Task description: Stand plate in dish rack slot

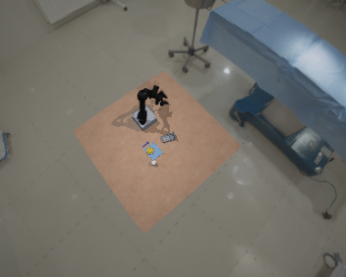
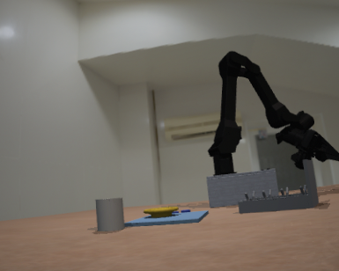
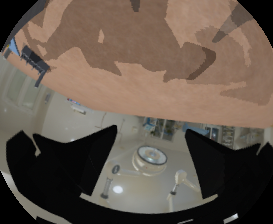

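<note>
Hovering with pincer [image 2: 327, 155] spread wide, gripping nothing, well apart from yellow plate [image 2: 160, 211] lying flat on blue mat [image 2: 182, 217]; starting the reach, needing to swing over past dish rack [image 2: 276, 200]

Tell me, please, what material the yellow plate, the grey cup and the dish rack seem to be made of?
Plate: likely matte plastic or glazed ceramic; flat yellow, no shine. Cup: dull grey, perhaps plastic or stone-like. Dish rack: grey, possibly metal; its small pegs look paler.
</note>
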